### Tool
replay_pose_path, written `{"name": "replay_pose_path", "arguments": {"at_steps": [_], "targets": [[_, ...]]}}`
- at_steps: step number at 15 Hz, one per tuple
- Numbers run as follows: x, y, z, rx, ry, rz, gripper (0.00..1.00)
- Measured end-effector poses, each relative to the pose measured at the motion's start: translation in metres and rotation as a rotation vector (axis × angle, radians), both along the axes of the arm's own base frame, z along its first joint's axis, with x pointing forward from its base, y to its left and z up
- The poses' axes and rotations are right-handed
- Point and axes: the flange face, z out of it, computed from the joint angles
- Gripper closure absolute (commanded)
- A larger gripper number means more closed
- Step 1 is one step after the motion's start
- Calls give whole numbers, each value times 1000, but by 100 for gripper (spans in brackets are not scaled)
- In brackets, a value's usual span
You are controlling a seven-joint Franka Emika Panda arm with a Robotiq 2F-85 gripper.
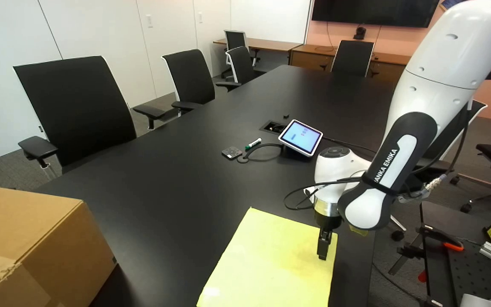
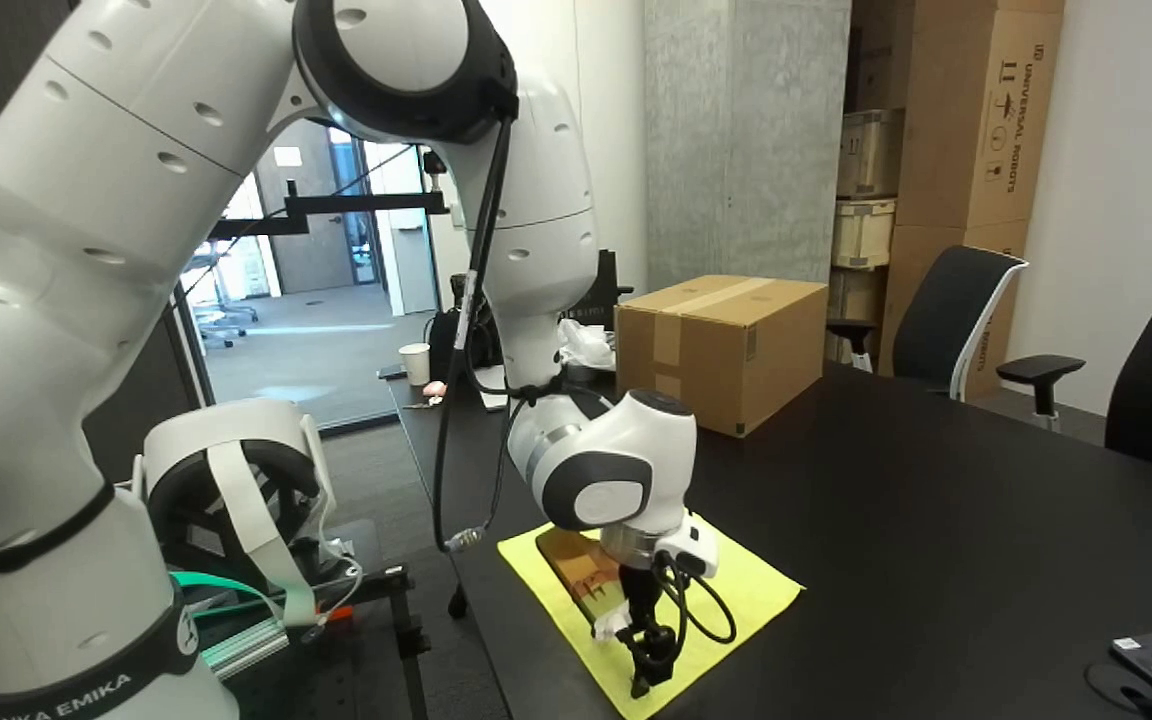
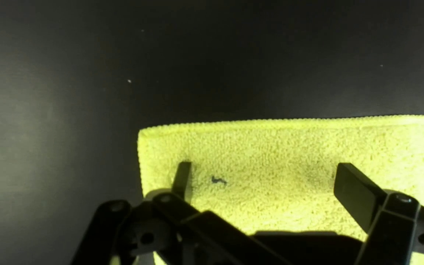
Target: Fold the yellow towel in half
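The yellow towel lies flat and spread on the black table. It also shows in an exterior view, partly behind the wrist. In the wrist view, one towel corner and a hemmed edge show, with a small dark mark between the fingers. My gripper is open, its fingers wide apart and pointing down over the towel near that corner, with nothing between them. It also shows in both exterior views. The fingertips are at or very near the cloth; I cannot tell if they touch.
A cardboard box stands on the table near the towel; it also shows here. A small tablet, marker and remote lie farther off. A flat brownish rectangle shows beside the wrist, unclear.
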Motion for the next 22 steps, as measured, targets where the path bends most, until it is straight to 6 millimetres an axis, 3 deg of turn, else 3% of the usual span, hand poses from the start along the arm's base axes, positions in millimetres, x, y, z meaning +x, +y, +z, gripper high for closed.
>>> {"name": "replay_pose_path", "arguments": {"at_steps": [12,22], "targets": [[6,-20,7,-71,-23,33,0],[3,-17,2,-54,3,28,0]]}}
